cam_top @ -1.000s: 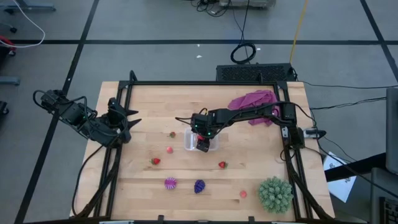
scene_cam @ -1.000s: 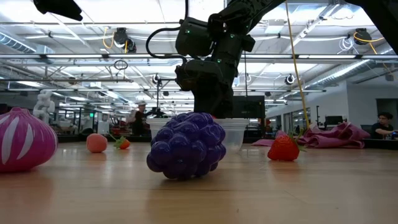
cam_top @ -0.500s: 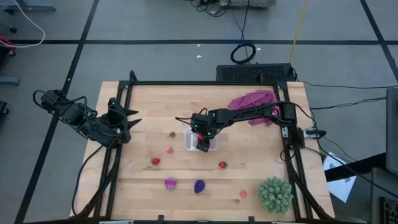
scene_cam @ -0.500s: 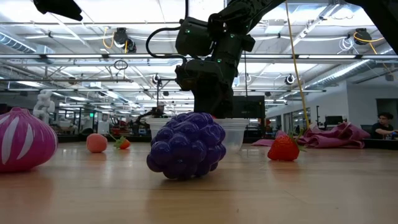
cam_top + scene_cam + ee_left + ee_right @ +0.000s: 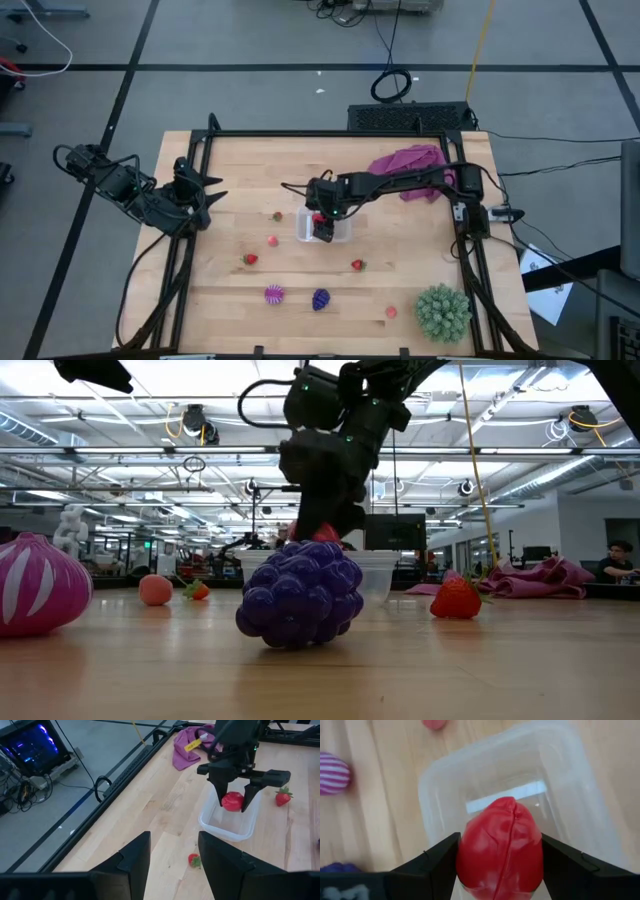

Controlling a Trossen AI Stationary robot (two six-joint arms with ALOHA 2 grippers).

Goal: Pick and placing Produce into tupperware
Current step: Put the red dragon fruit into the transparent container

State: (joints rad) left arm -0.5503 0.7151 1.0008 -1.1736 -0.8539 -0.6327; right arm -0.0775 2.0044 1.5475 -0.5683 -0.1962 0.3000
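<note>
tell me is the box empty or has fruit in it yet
Empty so far. The clear box shows only its bare floor; the red fruit is clamped in the right pincer above it.

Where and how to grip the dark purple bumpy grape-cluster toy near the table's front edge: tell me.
Take the dark purple bumpy grape-cluster toy across its narrower middle, from straight above. It lies free on the wooden table, with the striped purple toy beside it but apart, so fingers probably fit either side.
</note>
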